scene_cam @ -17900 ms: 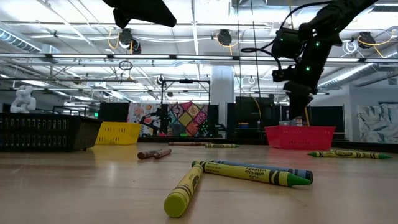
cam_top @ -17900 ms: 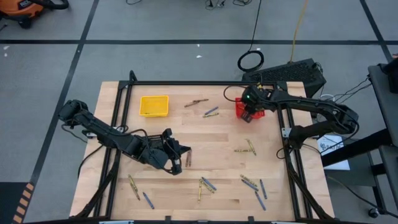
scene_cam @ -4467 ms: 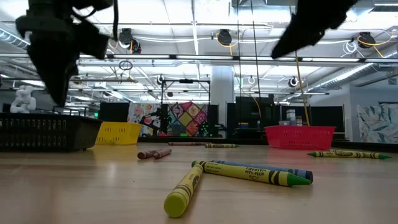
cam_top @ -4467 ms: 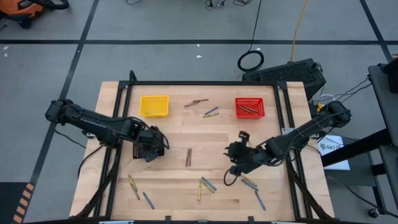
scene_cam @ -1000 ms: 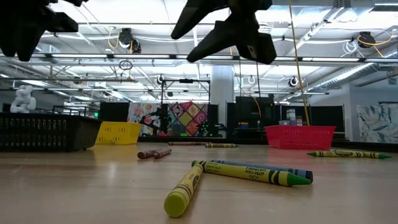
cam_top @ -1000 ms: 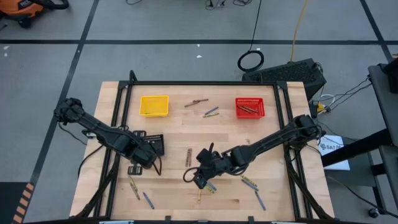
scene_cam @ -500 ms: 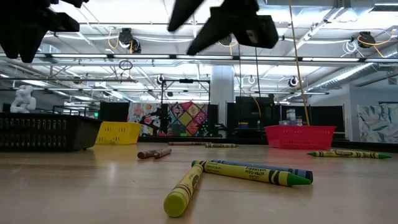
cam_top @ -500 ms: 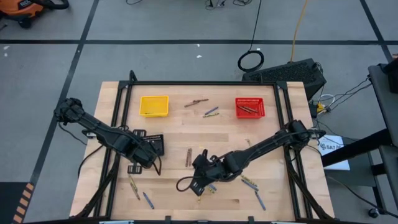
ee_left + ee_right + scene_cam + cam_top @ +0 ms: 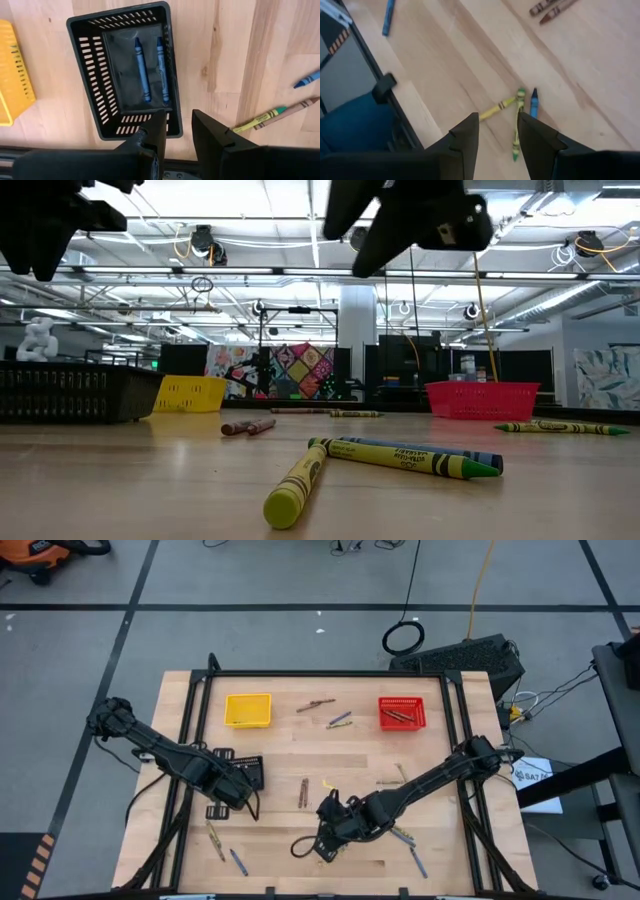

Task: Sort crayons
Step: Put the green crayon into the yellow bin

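Your right gripper (image 9: pixel 322 837) has slid on across the bare wooden table (image 9: pixel 290 755) since half a second ago, drawing closer to the near edge, and now hangs above a small cluster of loose crayons: two thin yellow crayons (image 9: pixel 506 111) crossed at their tips and a short blue crayon (image 9: pixel 534 102) just beside them. Its fingers stand parted with nothing between them. Your left gripper (image 9: pixel 243 796) has not budged in that time; it waits over the near end of the black mesh plastic basket (image 9: pixel 125 70), fingers apart and empty, while two blue crayons (image 9: pixel 149 69) lie side by side on that basket's floor.

Judged from this, you are in the reach-and-pick step: blue has been dropped off, and the right arm is lining up on the cluster well to the right of the black basket. More crayons lie scattered across the table, a few brown-red ones (image 9: pixel 304 792) between the black basket and the right gripper, so the sort looks far from done. The small yellow mesh basket (image 9: pixel 248 709) sits beyond the black basket, the small red mesh basket (image 9: pixel 402 713) far off to its right.

Next you will need to lower the fingers astride one single crayon, since the three lie close enough to snag together.
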